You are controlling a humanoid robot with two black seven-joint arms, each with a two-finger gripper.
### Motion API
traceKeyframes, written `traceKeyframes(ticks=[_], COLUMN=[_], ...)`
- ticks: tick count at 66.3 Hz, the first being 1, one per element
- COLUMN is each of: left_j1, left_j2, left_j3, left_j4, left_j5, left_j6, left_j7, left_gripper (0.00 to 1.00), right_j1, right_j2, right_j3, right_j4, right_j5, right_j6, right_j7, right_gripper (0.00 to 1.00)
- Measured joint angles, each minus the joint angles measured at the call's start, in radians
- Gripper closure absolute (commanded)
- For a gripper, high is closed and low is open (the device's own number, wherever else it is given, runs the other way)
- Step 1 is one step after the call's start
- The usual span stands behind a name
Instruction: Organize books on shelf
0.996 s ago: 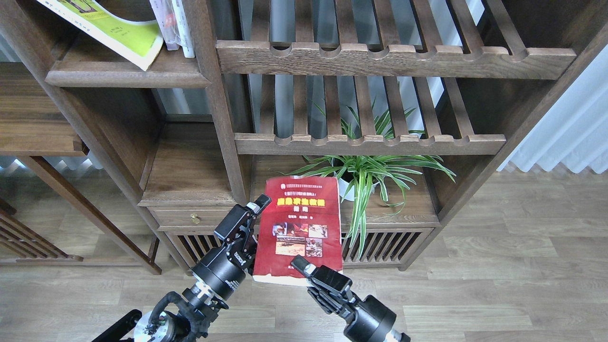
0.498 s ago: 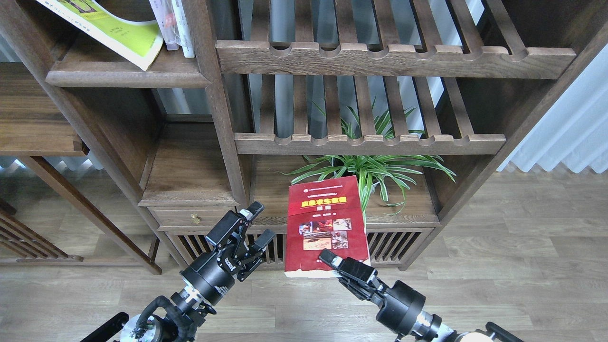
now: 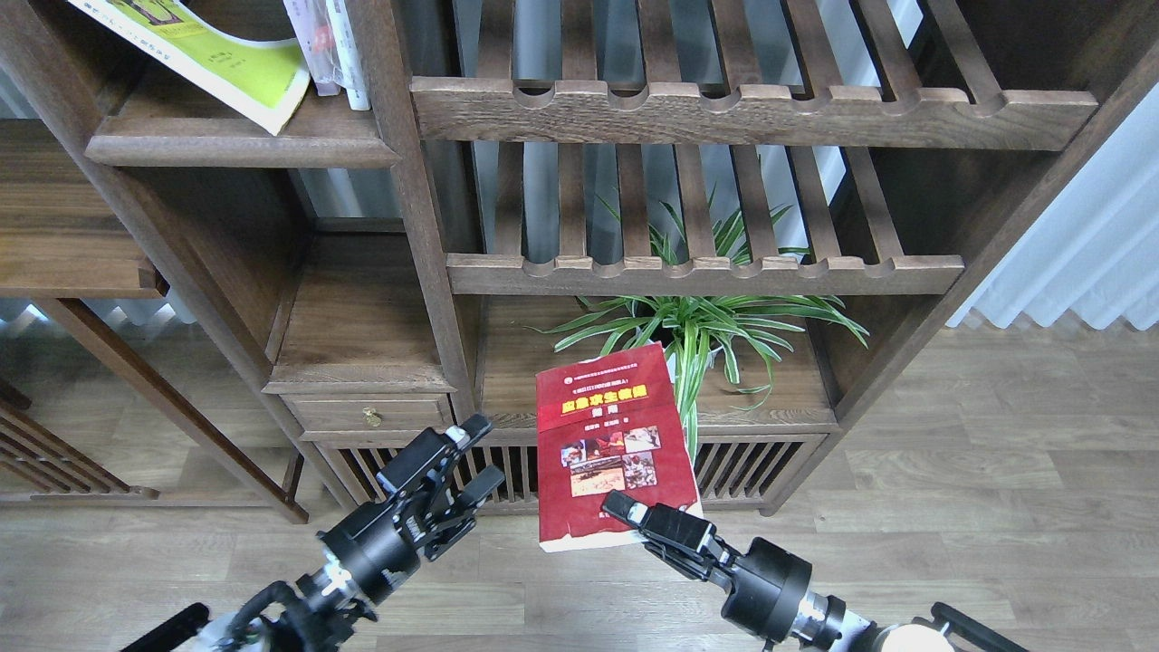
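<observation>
So the dark red book (image 3: 611,457) is up in the air, out in front of the cabinet, with my right gripper (image 3: 634,518) pinched onto its bottom edge near the right corner. Only the top finger shows on the cover; the other one should be behind the book, hidden from here, so I'm calling it clamped on the book without being totally sure how deep the bite is.

The left gripper (image 3: 471,448) is empty, fingers spread apart, sitting just off to the left of the book and not touching it.

The bit that matters: the book's long axis runs pretty much up and down in the head view, cover facing me, leaning slightly left at the top. The shelf (image 3: 244,145) it needs to reach is way up in the top left, well apart from the book, where the yellow-green book (image 3: 231,63) lies slumped at an angle and the pale book (image 3: 340,45) stands beside the post.

The holding arm is on the far side from the target (left arm is nearer to that shelf, annoyingly). My guess is the move is either a long up-and-left cross-reach or a handoff to the open left gripper.
</observation>
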Motion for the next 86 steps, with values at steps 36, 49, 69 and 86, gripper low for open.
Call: traceKeyframes(ticks=[36,49,69,86], left_j1=[-0.019,-0.020,-0.019,-0.020], left_j2=[0.077,0.091,0.097,0.094], left_j3=[0.079,0.091,0.104,0.162], left_j4=[-0.046,-0.049,-0.046,-0.035], left_j5=[-0.006,-0.006,-0.018,-0.020], left_j6=[0.000,0.000,0.000,0.000], left_j7=[0.006,0.006,0.006,0.006], left_gripper=[0.00,0.01,0.01,0.01], right_j1=[0.052,0.059,0.061,0.061], right_j2=[0.007,0.005,0.015,0.038], right_j3=[-0.076,-0.081,-0.176,-0.179], right_j4=[-0.006,-0.007,0.000,0.002], right_j5=[0.030,0.049,0.050,0.050], right_j6=[0.000,0.000,0.000,0.000], right_j7=[-0.049,-0.049,-0.052,-0.053], right_gripper=[0.89,0.90,0.91,0.91])
